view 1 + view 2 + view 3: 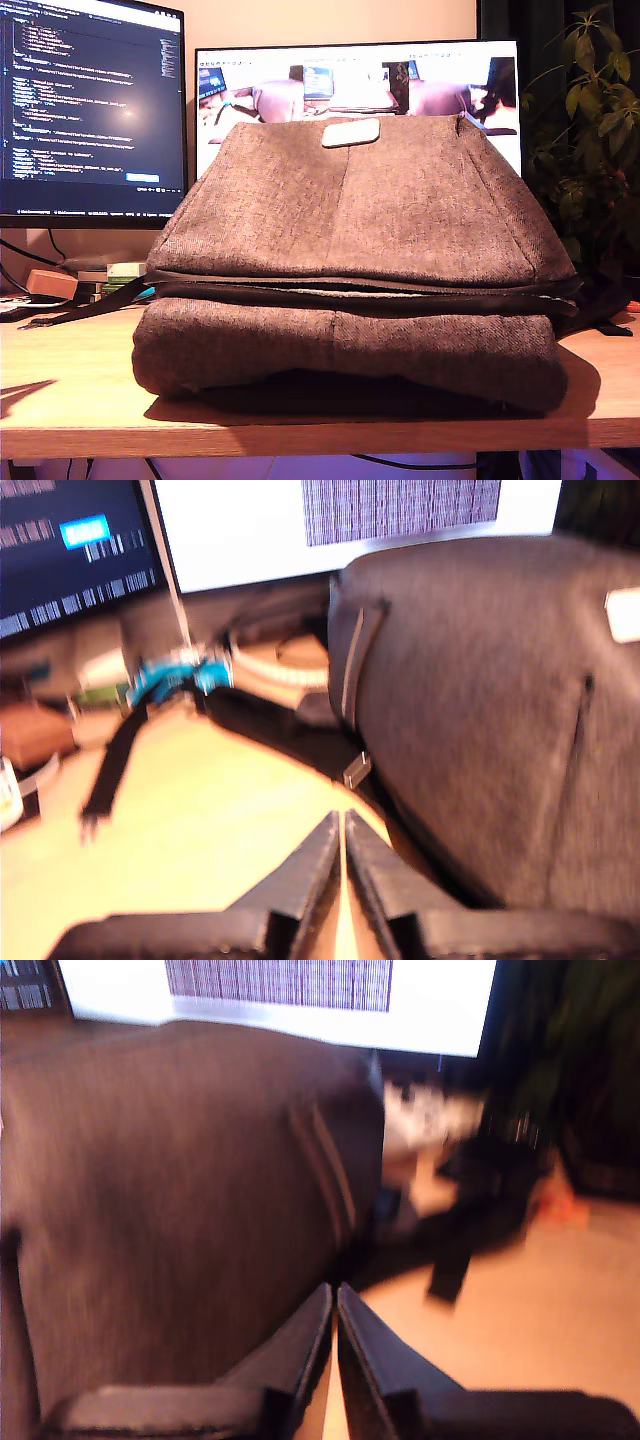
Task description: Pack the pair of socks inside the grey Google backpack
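Only wrist views show my first gripper (343,825).

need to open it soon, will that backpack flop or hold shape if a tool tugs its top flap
Likely floppy: the backpack is woven fabric, and its top half sags over the lower at the zipper band. It lies flat and wide on the desk, so it should drag rather than tip. Weight I cannot judge.

Grey Google backpack (350,260): lying flat across the wooden desk (70,400), reaching near its front edge; pale patch (351,132) on top, black zipper band (340,290) partly open. Two monitors (90,100) behind; plant (590,120) at exterior view's right.
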